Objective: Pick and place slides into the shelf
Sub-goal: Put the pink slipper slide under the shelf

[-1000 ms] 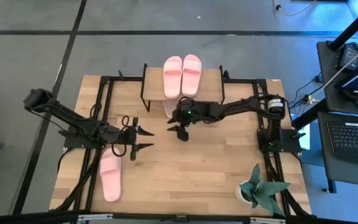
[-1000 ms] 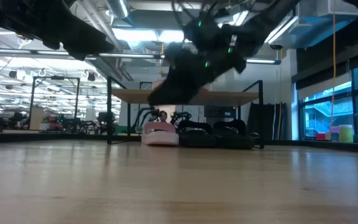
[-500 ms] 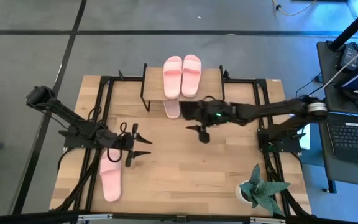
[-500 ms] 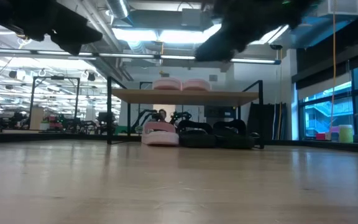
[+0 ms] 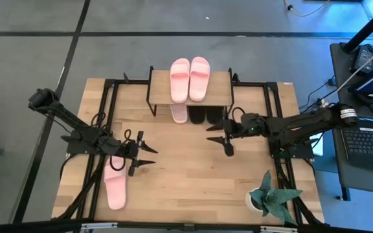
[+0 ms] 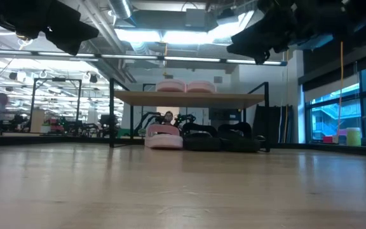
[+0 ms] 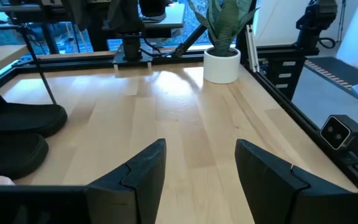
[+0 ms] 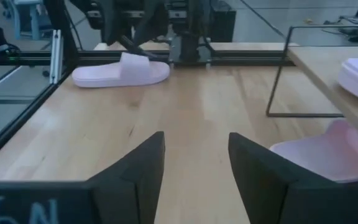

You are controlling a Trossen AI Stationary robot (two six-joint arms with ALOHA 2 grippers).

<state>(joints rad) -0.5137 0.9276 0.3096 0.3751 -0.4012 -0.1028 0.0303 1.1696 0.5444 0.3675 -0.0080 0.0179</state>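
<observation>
The shelf point(image 5: 220, 83) stands at the table's far side. Two pink slides point(image 5: 190, 79) lie on its top board. Under it, on the table, rest one pink slide point(image 5: 179, 114) and two black slides point(image 5: 204, 116), also seen as black slides point(image 6: 221, 140) in the low view. Another pink slide point(image 5: 115, 184) lies flat on its sole near the table's left near corner; the right wrist view shows this pink slide point(image 8: 120, 71) too. My left gripper point(image 5: 151, 156) hovers open just right of that slide. My right gripper point(image 5: 217, 139) hovers open in front of the shelf, right of centre.
A potted plant point(image 5: 269, 198) stands at the table's right near corner. Black frame rails point(image 5: 105, 116) run along both table sides. Bare wood lies between the two grippers and toward the near edge point(image 5: 193, 194). The shelf's thin black leg point(image 8: 277, 74) stands ahead of my right gripper.
My right gripper has drawn back from the shelf's front and swung toward the table's right edge, staying open. My left gripper has drifted a little toward the near edge, beside the pink slide on the table. No slide has moved.
</observation>
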